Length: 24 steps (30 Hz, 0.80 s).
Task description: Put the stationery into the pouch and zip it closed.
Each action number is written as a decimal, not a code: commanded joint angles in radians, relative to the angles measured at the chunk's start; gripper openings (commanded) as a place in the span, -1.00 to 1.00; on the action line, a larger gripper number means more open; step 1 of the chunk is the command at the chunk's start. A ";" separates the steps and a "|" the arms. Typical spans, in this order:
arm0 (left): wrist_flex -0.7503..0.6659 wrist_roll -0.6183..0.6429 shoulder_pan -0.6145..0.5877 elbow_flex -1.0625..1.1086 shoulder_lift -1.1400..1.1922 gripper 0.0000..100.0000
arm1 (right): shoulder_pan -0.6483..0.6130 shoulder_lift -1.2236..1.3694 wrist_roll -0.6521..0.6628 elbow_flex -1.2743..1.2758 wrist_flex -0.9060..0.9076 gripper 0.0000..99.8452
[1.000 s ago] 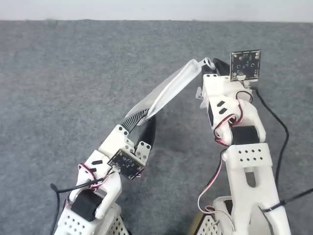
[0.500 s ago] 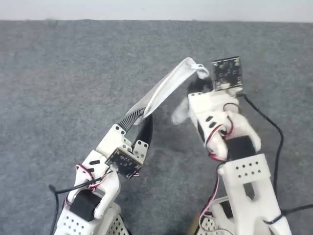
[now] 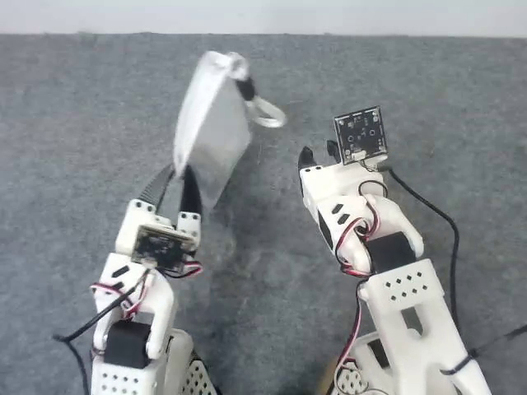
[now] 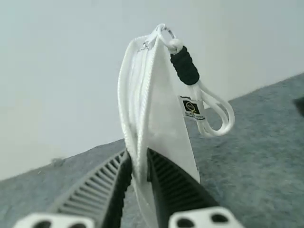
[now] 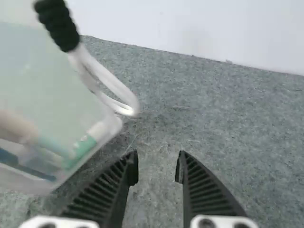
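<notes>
Translucent white pouch (image 3: 210, 136) hangs, upper middle of the high view, its top edge clamped in the left pincer (image 3: 179, 177). Stationery (image 5: 71, 147) shows through its wall. To its right, apart, the right pincer (image 5: 156, 167) is slightly parted and empty above the grey worktop (image 3: 428, 99).
</notes>
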 commanded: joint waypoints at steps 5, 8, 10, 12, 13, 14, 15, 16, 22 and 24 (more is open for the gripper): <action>0.006 0.052 -0.023 -0.081 -0.008 -0.98 | 0.007 -0.039 -0.008 0.000 -0.024 -0.75; 0.008 0.035 0.046 -0.051 -0.008 -0.98 | 0.028 -0.041 -0.009 0.000 -0.024 -0.75; 0.008 -0.006 0.089 -0.035 -0.008 -0.98 | 0.045 -0.042 -0.012 0.000 -0.024 -0.75; 0.008 -0.031 0.126 -0.021 -0.008 -0.98 | 0.059 -0.064 -0.014 0.002 -0.016 -0.75; 0.008 -0.035 0.140 -0.016 -0.008 -0.98 | 0.064 -0.084 -0.014 0.008 -0.015 -0.75; 0.008 -0.035 0.150 -0.015 -0.008 -0.97 | 0.065 -0.108 -0.014 0.023 -0.016 -0.75; 0.008 -0.035 0.158 -0.015 -0.008 -0.96 | 0.068 -0.140 -0.014 0.041 -0.021 -0.75; 0.009 -0.031 0.163 -0.015 -0.008 -0.92 | 0.068 -0.179 -0.014 0.063 -0.024 -0.75; 0.063 0.064 0.206 -0.028 -0.008 -0.62 | 0.068 -0.440 -0.008 0.186 -0.024 -0.75; 0.104 0.123 0.212 -0.058 -0.008 -0.57 | 0.068 -0.512 -0.008 0.218 -0.024 -0.75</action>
